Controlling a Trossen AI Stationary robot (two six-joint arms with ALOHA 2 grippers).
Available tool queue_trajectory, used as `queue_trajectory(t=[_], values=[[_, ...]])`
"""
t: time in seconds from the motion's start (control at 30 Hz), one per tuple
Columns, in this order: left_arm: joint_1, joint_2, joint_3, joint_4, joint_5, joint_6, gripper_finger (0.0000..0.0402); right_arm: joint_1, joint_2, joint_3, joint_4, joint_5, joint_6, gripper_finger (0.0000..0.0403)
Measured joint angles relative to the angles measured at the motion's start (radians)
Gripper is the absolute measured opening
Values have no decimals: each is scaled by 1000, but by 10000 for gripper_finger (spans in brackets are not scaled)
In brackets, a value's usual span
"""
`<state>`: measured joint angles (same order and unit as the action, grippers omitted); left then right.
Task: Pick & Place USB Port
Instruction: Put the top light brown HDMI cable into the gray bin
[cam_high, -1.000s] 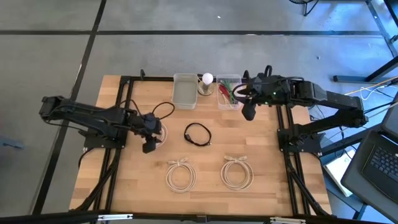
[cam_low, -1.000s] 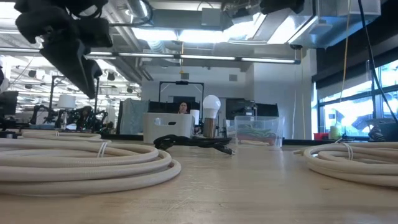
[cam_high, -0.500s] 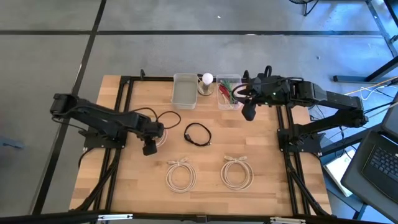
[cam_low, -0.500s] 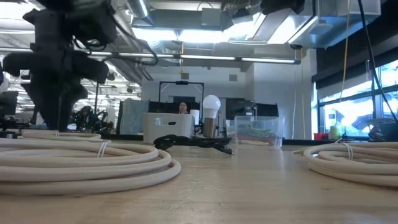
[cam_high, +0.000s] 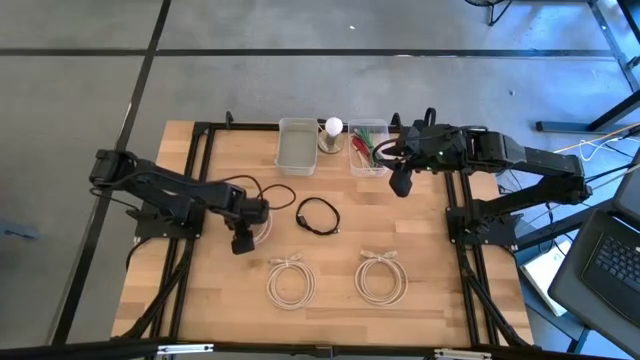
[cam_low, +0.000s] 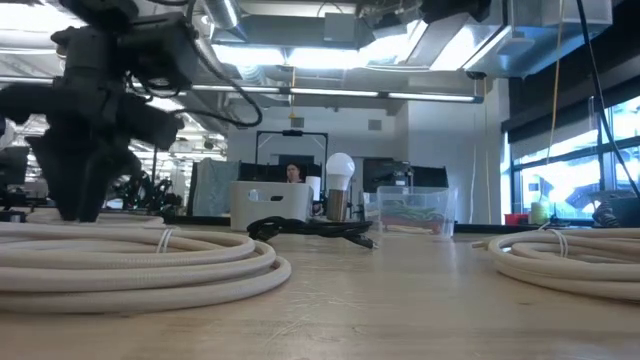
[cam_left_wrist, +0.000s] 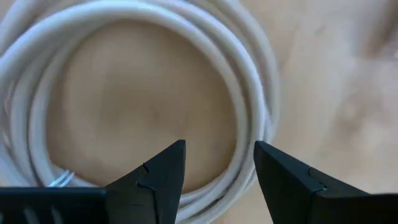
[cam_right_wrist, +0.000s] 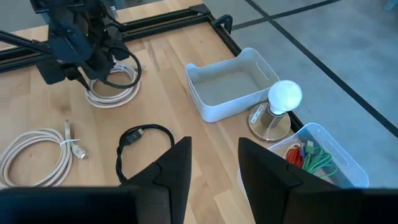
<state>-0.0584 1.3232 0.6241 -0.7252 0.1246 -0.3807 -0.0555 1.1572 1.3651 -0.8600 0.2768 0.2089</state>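
Nearest the front edge of the table, two coiled white cables lie side by side. Farther back, the left end effector hangs over a third white coil, fingers partly open and holding nothing. Beside it lies the black USB cable. At the far edge, the right end effector hovers partly open and empty near the clear bin.
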Motion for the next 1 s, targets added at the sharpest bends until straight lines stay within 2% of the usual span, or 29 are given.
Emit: queue_trajectory(t=[0.23,0.83,1.0], values=[[1,-25,37,6,17,25,184,0,0,0,0,0,0,133],[1,-20,38,48,25,-3,184,0,2,0,-6,0,3,133],[0,35,38,60,24,-25,184,2,2,0,-6,0,3,133]])
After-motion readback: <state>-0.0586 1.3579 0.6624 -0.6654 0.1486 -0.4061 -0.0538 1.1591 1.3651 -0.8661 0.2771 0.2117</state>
